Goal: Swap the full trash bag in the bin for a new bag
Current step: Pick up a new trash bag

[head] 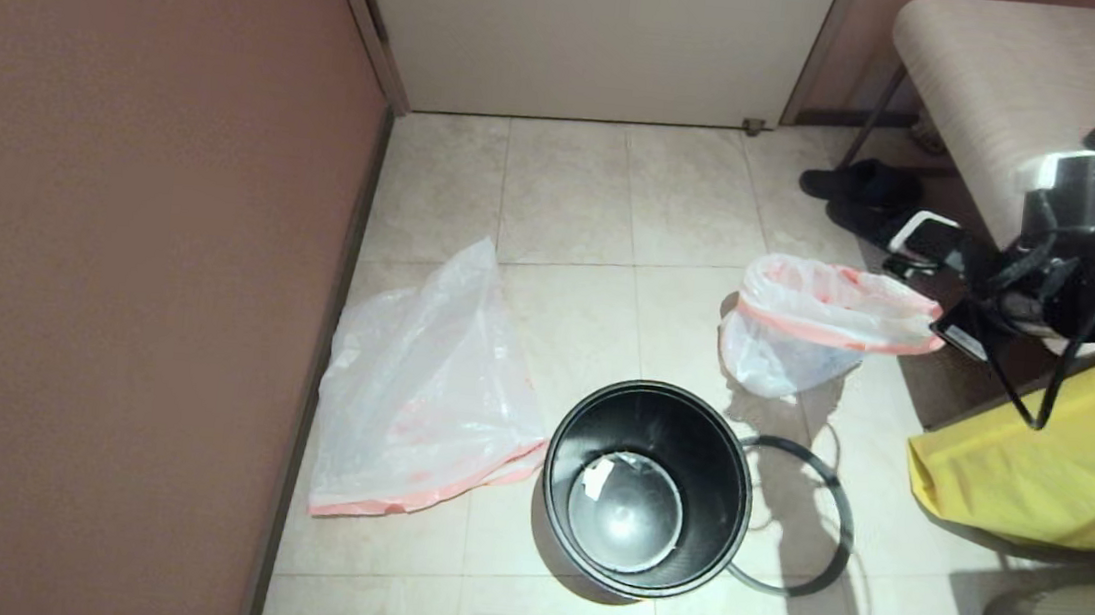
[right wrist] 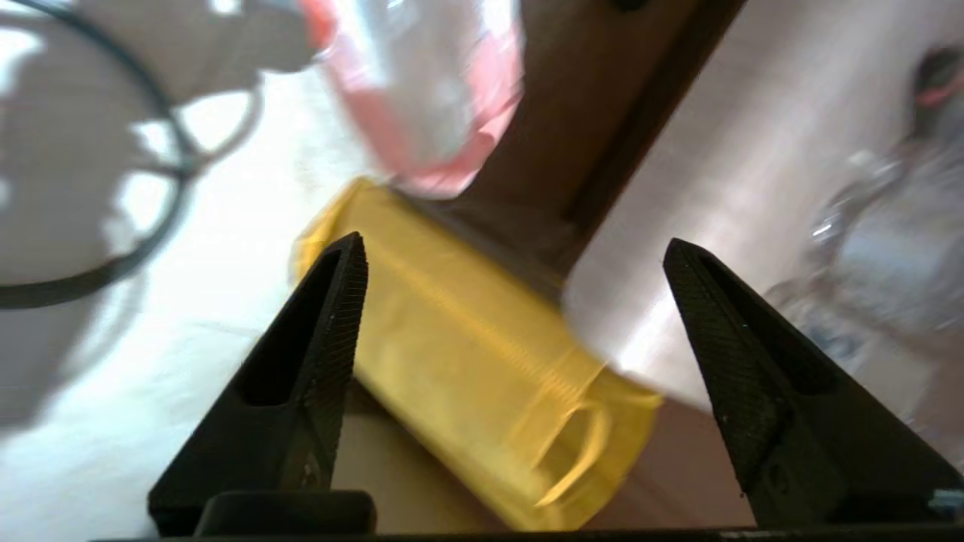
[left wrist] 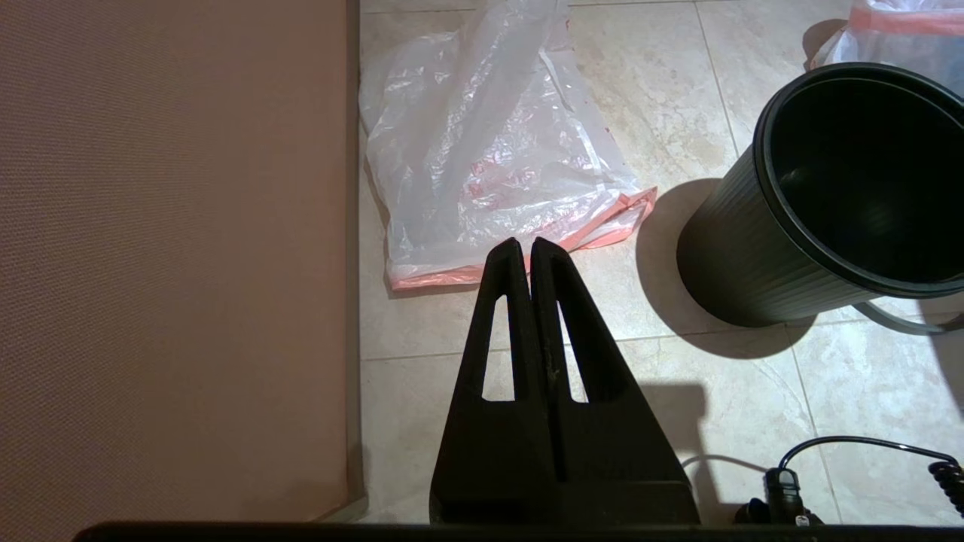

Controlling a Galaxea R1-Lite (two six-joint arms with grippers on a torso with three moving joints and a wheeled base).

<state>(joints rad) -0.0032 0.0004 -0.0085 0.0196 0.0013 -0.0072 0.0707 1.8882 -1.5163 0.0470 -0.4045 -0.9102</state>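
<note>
The bin (head: 646,488) (left wrist: 851,188) stands unlined on the tile floor, a paper scrap at its bottom. Its grey ring rim (head: 793,517) (right wrist: 151,226) lies on the floor against its right side. The full trash bag (head: 812,328) (right wrist: 422,98) (left wrist: 904,30) sits on the floor beyond the bin to the right, nothing gripping it. The new bag (head: 424,386) (left wrist: 489,150) lies flat by the left wall. My right gripper (right wrist: 512,252) hovers open and empty just right of the full bag, over a yellow bag. My left gripper (left wrist: 525,245) is shut and empty, high above the floor.
A big yellow bag (head: 1046,456) (right wrist: 467,354) sits at the right, under my right arm (head: 1073,278). A padded bench (head: 1011,81) and dark shoes (head: 860,192) stand at the back right. The brown wall (head: 110,255) runs along the left, a closed door (head: 584,30) behind.
</note>
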